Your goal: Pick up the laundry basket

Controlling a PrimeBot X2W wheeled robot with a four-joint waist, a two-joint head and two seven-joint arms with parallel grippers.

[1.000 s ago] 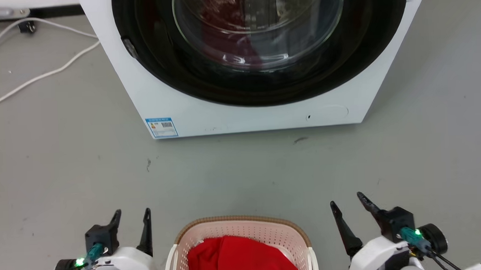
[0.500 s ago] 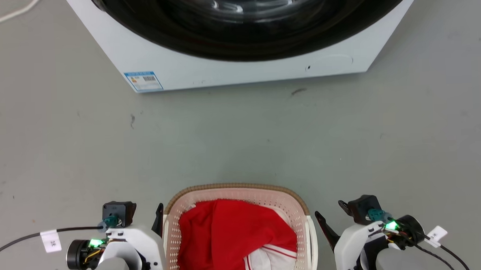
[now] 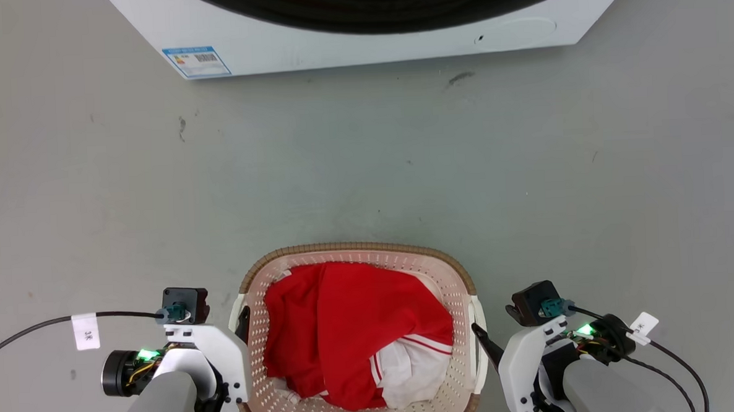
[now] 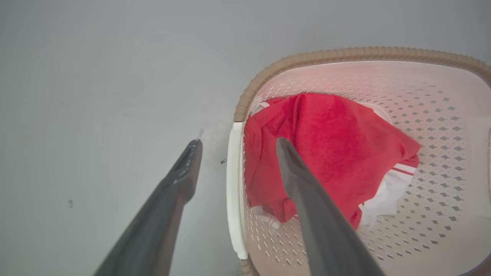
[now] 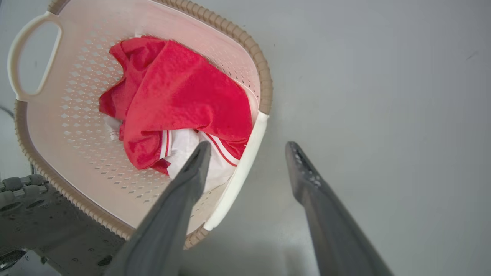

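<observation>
Pink plastic laundry basket [image 3: 356, 248] sits on the floor [image 3: 364, 138] between the two pincers. Both the left pincer [image 4: 238, 143] and the right pincer [image 5: 248, 145] are spread, each straddling a white side handle [image 4: 232, 184]. Not yet gripped; clamping and lifting remain.

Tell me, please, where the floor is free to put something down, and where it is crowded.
Free: the wide floor between washer and laundry basket. Crowded: both basket sides, where the left gripper and right gripper straddle the handles, open.
</observation>
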